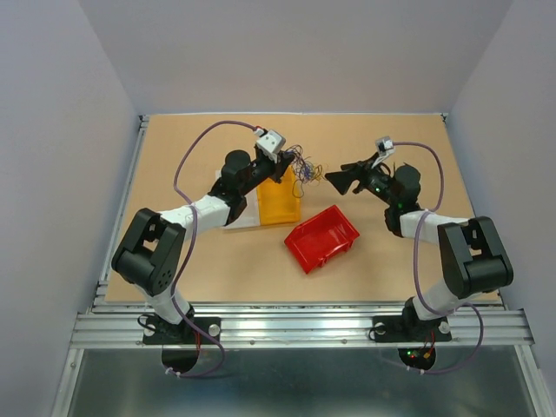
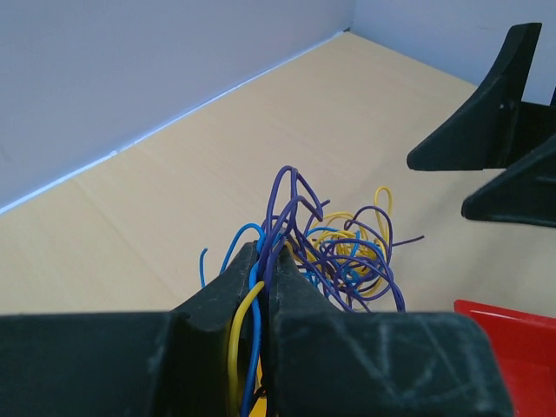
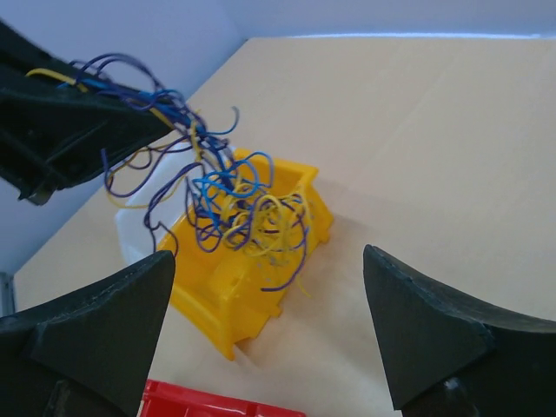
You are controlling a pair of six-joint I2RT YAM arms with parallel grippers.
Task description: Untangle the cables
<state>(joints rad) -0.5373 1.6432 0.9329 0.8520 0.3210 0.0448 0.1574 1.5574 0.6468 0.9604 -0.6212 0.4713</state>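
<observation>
Up near the yellow bin (image 3: 217,321), the cables (image 3: 234,208) are held aloft in one bunch, clamped tight in the left gripper (image 2: 265,261). The right gripper (image 3: 267,261) is spread wide just beside the tangle, with nothing held.

Best bet, probably: one loose outer strand gets singled out, pinched near its free end, and drawn away slowly while the clamp is kept firm. A grab at the middle would likely just tighten the knot.

Wires are seen as hair-thin, glossy and springy, curled in blue, purple and yellow loops. Bin looks like hard, smooth plastic. Both grippers are matte black, wedge-tipped, a bit scuffed.
</observation>
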